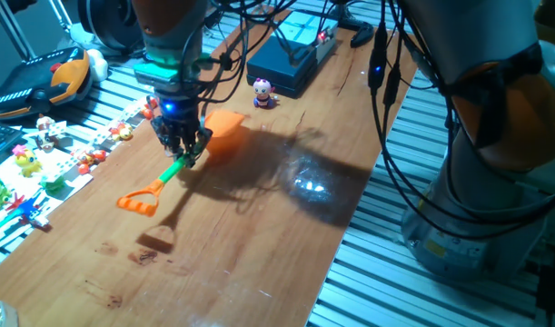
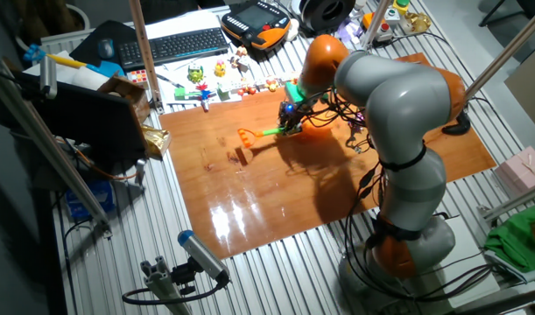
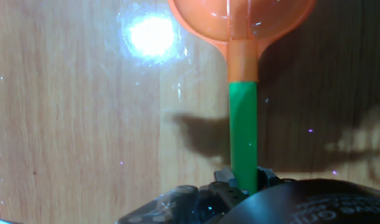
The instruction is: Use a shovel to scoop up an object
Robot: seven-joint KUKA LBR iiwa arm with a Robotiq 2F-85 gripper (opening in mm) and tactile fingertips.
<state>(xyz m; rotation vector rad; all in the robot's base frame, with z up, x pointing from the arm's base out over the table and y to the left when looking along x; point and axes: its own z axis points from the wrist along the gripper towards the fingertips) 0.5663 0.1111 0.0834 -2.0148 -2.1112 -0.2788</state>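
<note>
Now, with the gripper fingers pinching the shovel at its green shaft, slide the blade low toward the figurine beyond it.

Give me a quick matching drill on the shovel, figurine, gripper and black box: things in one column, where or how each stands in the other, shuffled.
1. shovel
2. figurine
3. gripper
4. black box

a. stands on the table by the box, apart from the blade
b. shut on the green shaft
c. at the table's far end, cables on it
d. held by the shaft, loop end sticking out

Pairs: 1-d, 2-a, 3-b, 4-c
</note>
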